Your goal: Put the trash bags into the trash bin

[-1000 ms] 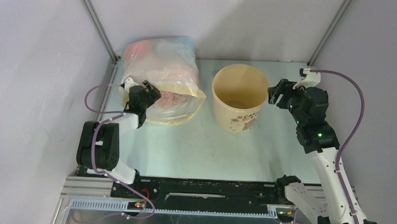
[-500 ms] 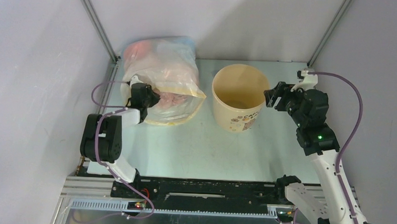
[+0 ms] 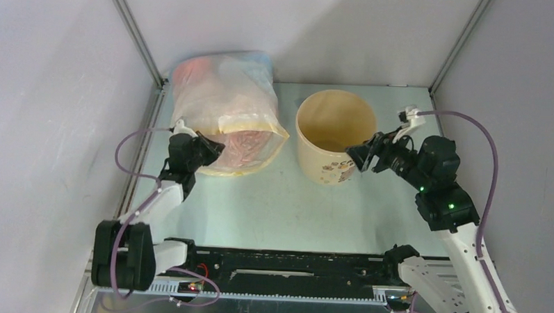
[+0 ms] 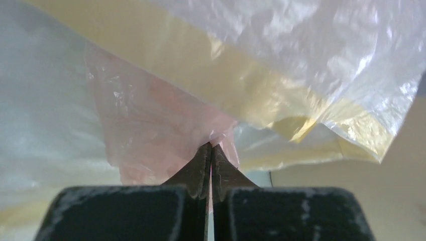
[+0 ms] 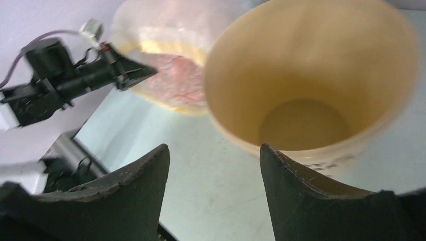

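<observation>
Pink bag (image 4: 150,125) beside the bin (image 3: 326,166) is pinched in the left jaws for pulling out; right jaws stand wide.

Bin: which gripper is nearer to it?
Right. The right gripper hangs open just right of the bin; the left gripper is farther, on its left, shut on the pink bag at the mouth of the sack.
</observation>
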{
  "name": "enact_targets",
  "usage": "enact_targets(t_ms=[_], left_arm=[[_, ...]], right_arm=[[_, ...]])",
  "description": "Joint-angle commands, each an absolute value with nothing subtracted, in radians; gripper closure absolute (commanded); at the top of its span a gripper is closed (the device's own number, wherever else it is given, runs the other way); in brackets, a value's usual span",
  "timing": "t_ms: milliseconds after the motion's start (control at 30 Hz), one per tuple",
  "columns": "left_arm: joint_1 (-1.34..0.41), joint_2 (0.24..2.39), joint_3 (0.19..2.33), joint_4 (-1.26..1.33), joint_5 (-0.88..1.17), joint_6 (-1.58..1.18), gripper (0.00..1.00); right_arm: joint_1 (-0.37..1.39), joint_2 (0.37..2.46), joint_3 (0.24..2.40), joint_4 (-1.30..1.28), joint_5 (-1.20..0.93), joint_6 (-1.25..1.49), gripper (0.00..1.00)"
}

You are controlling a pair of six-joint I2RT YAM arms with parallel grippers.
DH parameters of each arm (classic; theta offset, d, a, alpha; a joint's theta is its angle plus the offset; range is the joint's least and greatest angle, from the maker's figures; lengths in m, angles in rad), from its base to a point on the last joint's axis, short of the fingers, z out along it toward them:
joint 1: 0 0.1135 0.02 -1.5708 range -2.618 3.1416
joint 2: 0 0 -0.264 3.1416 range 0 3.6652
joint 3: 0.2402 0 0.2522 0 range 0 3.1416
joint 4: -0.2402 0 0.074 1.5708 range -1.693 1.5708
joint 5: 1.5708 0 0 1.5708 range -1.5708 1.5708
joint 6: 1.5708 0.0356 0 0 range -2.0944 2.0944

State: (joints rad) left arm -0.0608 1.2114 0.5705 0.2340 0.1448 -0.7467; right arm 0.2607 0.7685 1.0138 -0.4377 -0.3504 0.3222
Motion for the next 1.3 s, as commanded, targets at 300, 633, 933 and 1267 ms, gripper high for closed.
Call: enact_targets(t_ms=[300,633,933,1267], left_arm=[[-0.094,0.683,0.433,-0.169,0.32,-0.753,1.0],[-0.108,0.411,0.551,-0.429,0.465,-0.781,1.0],[-0.123,0.441,0.564,-0.464,0.558,-0.793,1.0],[-0.348,0.471,0.561,-0.358,0.427,-0.871,1.0]], right_arm=[[0.78,0.907,1.018,-0.423,-0.127,0.357,0.38],[0.89,1.0,0.981,-0.328,-0.032,0.406,0.38],[0.967,1.104,0.977,-0.266,0.0,0.419,0.42],[1.159,1.141,0.977,-0.262,0.074,0.287,0.27]])
